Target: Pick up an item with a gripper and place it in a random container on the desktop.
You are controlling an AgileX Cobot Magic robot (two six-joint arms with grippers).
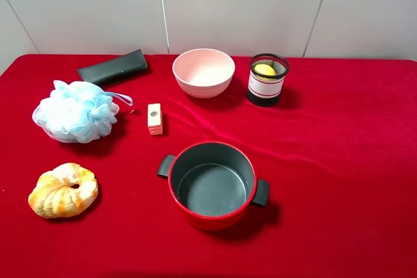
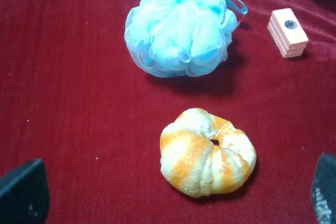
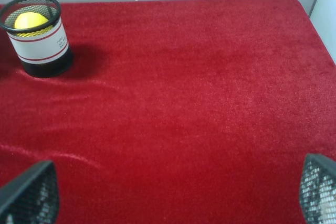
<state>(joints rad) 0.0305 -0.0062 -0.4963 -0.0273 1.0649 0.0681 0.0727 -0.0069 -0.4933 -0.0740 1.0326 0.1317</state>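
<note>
The yellow lemon [image 1: 264,69] lies inside the black wire-mesh cup [image 1: 266,86] with the white band, at the back right of the red desktop [image 1: 339,161]. The right wrist view also shows the lemon [image 3: 30,20] in the cup [image 3: 39,45]. Neither gripper shows in the exterior view. My left gripper [image 2: 173,205] is open and empty, its fingers [image 2: 23,195] spread wide over the cloth near the croissant. My right gripper [image 3: 173,192] is open and empty over bare red cloth, well away from the cup.
A red pot with black handles [image 1: 212,185] stands front centre. A pink bowl [image 1: 203,71] is at the back. A blue bath puff [image 1: 76,112], a croissant [image 1: 63,190], a small beige block [image 1: 154,118] and a dark case [image 1: 113,67] lie on the left.
</note>
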